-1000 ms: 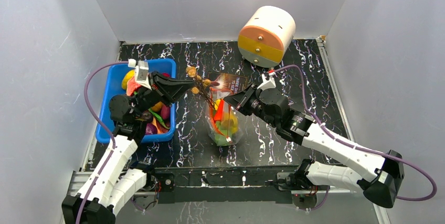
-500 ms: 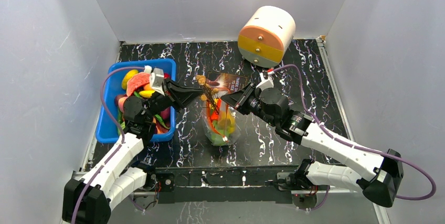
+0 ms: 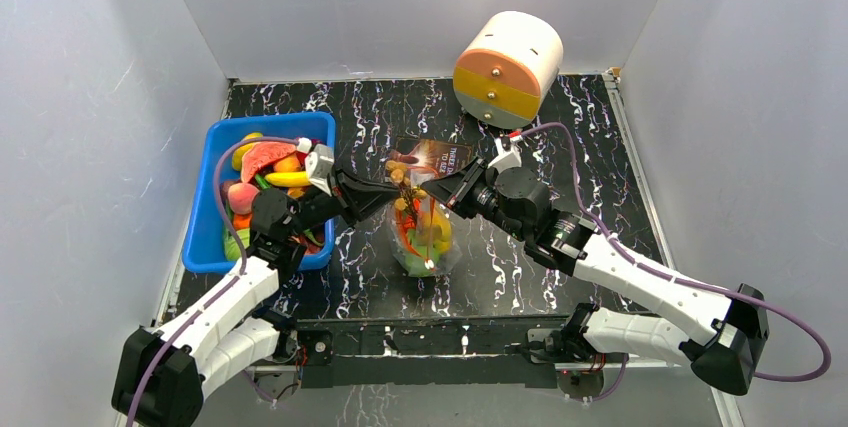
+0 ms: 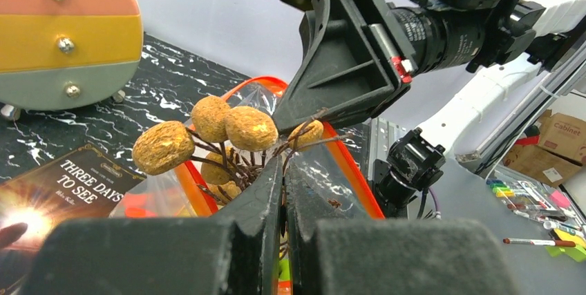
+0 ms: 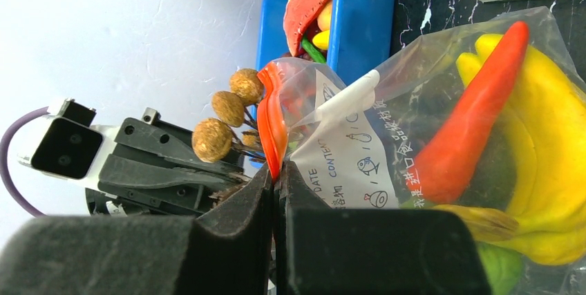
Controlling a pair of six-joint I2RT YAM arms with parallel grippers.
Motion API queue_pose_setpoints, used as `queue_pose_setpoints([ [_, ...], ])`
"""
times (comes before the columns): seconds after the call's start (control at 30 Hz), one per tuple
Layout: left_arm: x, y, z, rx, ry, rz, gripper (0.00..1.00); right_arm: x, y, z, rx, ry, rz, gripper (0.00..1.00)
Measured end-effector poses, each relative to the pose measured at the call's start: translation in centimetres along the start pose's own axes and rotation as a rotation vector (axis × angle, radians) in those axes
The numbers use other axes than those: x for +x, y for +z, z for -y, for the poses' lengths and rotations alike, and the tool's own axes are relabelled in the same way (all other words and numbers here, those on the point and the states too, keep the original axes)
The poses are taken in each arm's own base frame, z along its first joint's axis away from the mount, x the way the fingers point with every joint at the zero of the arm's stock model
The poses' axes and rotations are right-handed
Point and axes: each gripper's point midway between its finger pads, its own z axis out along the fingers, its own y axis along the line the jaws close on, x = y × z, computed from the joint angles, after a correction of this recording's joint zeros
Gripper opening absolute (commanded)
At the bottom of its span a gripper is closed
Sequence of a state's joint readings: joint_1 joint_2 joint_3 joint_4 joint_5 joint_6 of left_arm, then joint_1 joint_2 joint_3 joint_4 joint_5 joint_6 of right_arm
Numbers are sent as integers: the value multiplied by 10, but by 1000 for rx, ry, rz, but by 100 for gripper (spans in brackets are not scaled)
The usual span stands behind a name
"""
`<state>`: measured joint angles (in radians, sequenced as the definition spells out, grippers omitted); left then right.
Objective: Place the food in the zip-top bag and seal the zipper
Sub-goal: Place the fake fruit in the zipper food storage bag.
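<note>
The clear zip-top bag [image 3: 425,237] stands mid-table, holding a yellow banana [image 5: 546,150], a red-orange pepper [image 5: 477,122] and green pieces. My right gripper [image 3: 440,190] is shut on the bag's red-orange zipper strip [image 5: 271,119] and holds the mouth up and open. My left gripper [image 3: 392,187] is shut on the stem of the brown cluster [image 4: 228,129], whose brown balls hang over the open mouth [image 4: 345,164]. The pale slider [image 5: 345,98] sits on the strip. The cluster also shows in the right wrist view [image 5: 221,119].
A blue bin [image 3: 215,237] of more toy food stands at the left. A round drawer unit [image 3: 507,67] with orange, yellow and green fronts is at the back. A dark card [image 3: 440,157] lies behind the bag. White walls close three sides.
My left gripper has carried the brown cluster down and a little rightward to the bag's mouth. My right gripper keeps holding the zipper strip, nearly still.
</note>
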<state>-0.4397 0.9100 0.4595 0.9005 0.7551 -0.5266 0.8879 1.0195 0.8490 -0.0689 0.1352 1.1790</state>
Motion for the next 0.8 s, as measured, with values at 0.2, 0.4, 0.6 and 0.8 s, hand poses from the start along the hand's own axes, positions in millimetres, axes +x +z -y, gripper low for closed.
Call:
queue_pose_setpoints([
  [0.2,18,0,-3,-9,-25,-63,0,-1,0,-1,-6,-3,3,0],
  [0.4,34,-3,-7,-22,-29,-118,0,-2,1,-6,-22,-5,7,0],
  [0.6,47,-1,-12,-26,-50,-161,0,0,4,-11,-41,-17,-6,0],
  [0.8,60,4,-14,-4,-79,-211,0,6,8,-11,-43,-25,-36,0],
])
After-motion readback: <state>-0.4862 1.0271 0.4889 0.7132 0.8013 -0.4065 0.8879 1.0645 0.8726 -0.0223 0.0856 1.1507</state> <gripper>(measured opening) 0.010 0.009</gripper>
